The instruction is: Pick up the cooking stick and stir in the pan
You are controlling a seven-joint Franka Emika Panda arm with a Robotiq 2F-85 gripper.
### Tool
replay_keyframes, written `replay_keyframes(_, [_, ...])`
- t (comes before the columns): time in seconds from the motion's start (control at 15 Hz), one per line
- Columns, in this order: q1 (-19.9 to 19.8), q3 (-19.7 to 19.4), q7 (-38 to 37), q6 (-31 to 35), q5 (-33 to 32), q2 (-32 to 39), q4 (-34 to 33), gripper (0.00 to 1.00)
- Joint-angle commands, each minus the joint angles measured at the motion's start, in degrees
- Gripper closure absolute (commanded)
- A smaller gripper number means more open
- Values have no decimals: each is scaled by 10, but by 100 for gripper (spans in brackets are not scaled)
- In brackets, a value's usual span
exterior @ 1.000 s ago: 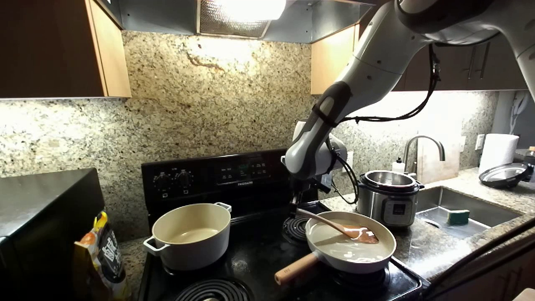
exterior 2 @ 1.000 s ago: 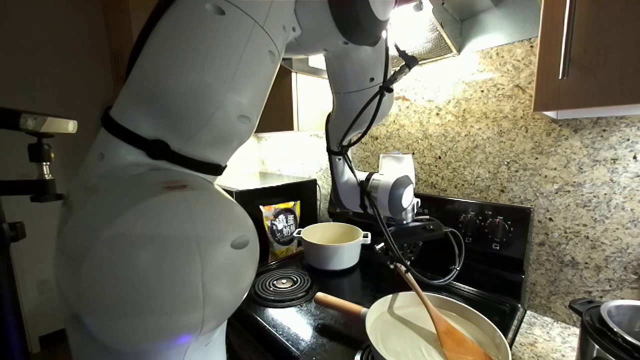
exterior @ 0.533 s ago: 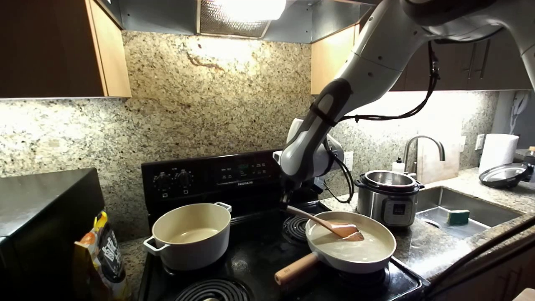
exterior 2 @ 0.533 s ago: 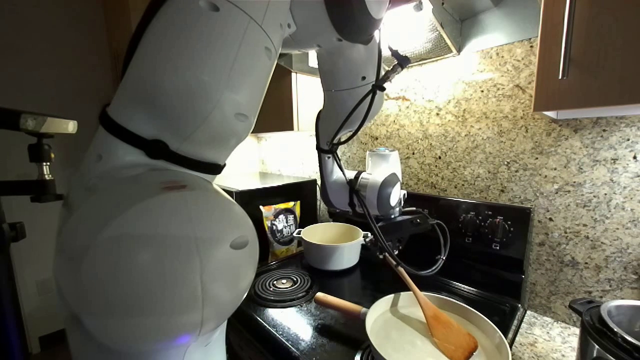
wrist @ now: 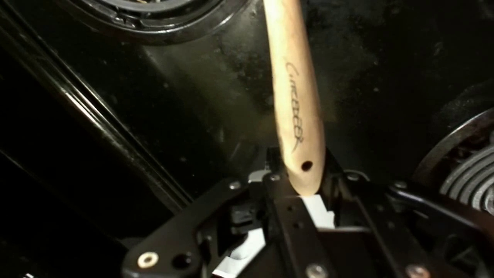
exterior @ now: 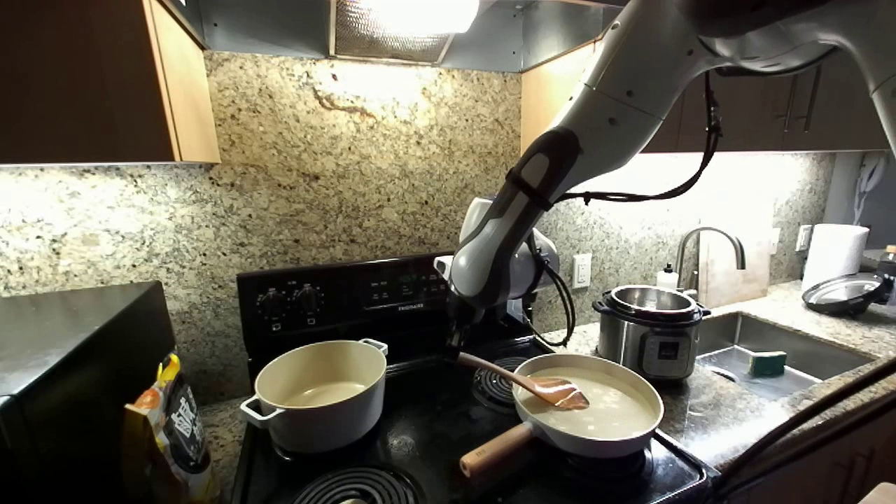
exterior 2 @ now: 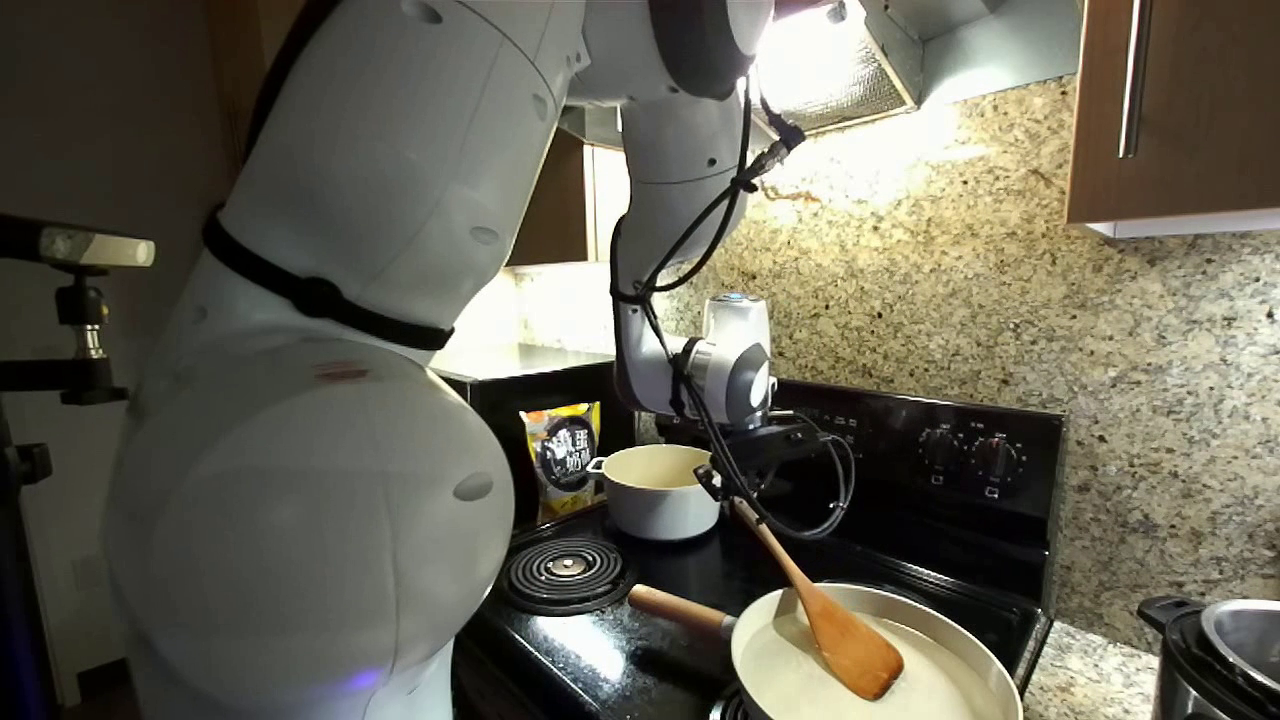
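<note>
On the black, glossy stovetop (exterior: 427, 448), I have the shallow, round, pale-coated frying pan (exterior: 598, 448) containing what appears to be a cloudy, light liquid (exterior: 616, 409). The slim, reddish-brown wooden spatula (exterior 2: 820, 605) slants across the pan's rim, blade inside the pan, shaft rising out of it. In the wrist view I confirm the grasp: the black, jointed gripper (wrist: 303, 166) is clamped on the butt end of the shaft, where a small round hole shows. I judge the stirring step to be in hand. Caution: the grip bears only on the extreme end, so drag at the blade acts through a long lever; excess resistance could pivot the tool or pull it free. The shaft passes low over the rim; I cannot tell whether they touch. If they do, lowering the gripper would pry against the rim and could tip or shift the pan, whose thick, light-wood handle (exterior: 497, 450) stands unheld. Backing the gripper farther from the pan could bring the blade over the rim and drip liquid on the stovetop. Fast strokes could splash over the shallow wall. A wide sweep toward the deep, off-white, two-handled pot (exterior: 329, 420) could knock gripper against pot.
</note>
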State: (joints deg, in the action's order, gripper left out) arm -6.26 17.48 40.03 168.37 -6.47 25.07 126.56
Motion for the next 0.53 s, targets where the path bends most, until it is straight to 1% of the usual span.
replay_keyframes(0.0, [-40, 50, 23, -10, 33, 14, 1, 89])
replay_keyframes(0.27, [-75, 78, 12, -20, 69, 19, 17, 89])
replay_keyframes(0.47, [-111, 89, 19, -48, 108, 24, 15, 89])
